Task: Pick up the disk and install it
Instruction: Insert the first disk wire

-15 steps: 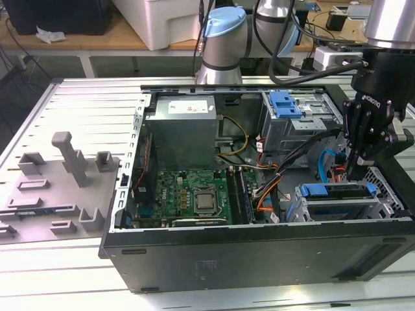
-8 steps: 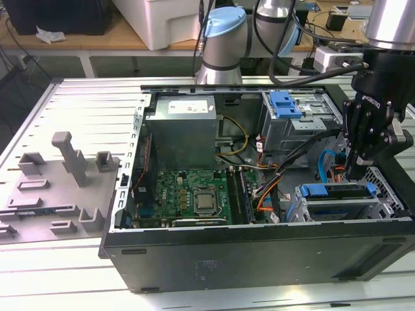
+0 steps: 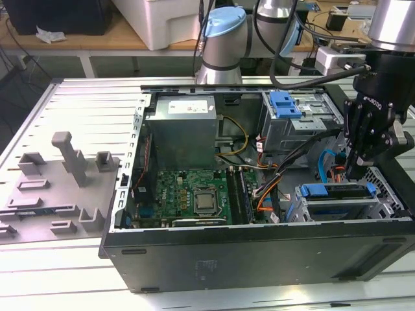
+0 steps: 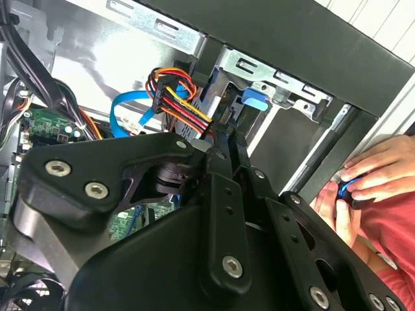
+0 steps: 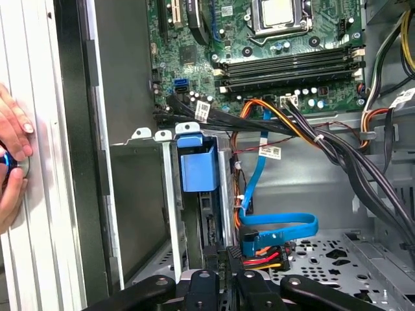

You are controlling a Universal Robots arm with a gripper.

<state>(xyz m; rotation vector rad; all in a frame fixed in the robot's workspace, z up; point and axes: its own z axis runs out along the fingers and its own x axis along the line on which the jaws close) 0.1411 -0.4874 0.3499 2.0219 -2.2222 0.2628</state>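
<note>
**Disk in the drive cage, gripper right above it**

In the exterior view the black robot gripper hangs just over the flat rectangular hard disk in its blue plastic carrier. The disk sits in the grey metal drive cage at a corner of the open black computer case. Its metal body is hidden down in the cage; the blue front edge is what shows. I cannot tell whether the gripper is open or clamped. In the first wrist view a person's hand rests outside the case wall, cut off at the picture's edge.

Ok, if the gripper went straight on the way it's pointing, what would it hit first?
Most likely the disk in the drive cage: the gripper points down just above it. Depth is unclear, so it might land just behind.
</note>
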